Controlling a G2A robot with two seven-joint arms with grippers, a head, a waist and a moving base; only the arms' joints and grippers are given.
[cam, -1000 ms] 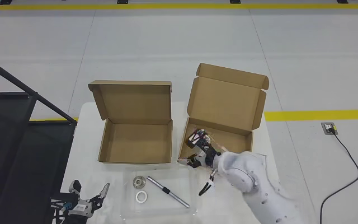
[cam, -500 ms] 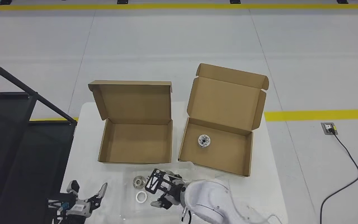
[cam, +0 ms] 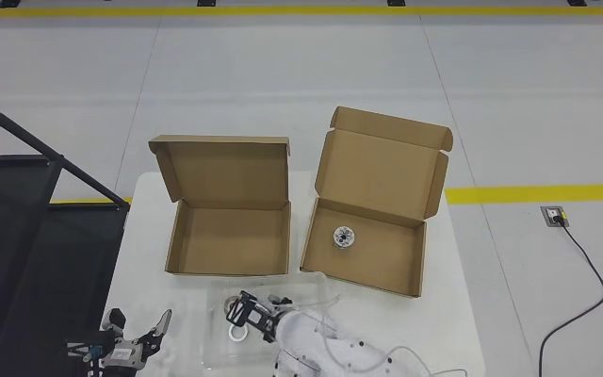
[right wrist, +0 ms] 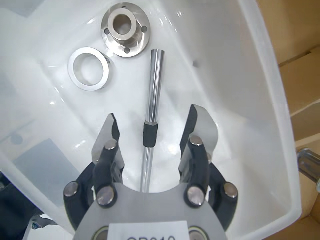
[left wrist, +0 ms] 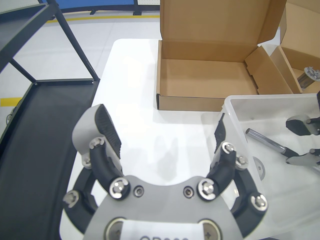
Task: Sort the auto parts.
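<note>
Rod end hidden by right pincer (right wrist: 153, 114)
The long shiny steel rod with a black band (right wrist: 155, 81) goes between the spread fingers (right wrist: 198, 123) and under the pincer's plate; beside the pincer, a grey metal part (right wrist: 308, 161) is cut off.

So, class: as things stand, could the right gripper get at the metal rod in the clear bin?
Probably yes: the right gripper is open inside the clear bin, straddling the rod, nothing between them.

Top cam looks down from well above my whole table (cam: 146, 245). Left wrist cam sits low, facing the open box (left wrist: 200, 76); right wrist cam's close over the clear bin (right wrist: 250, 51), which all three catch.
</note>
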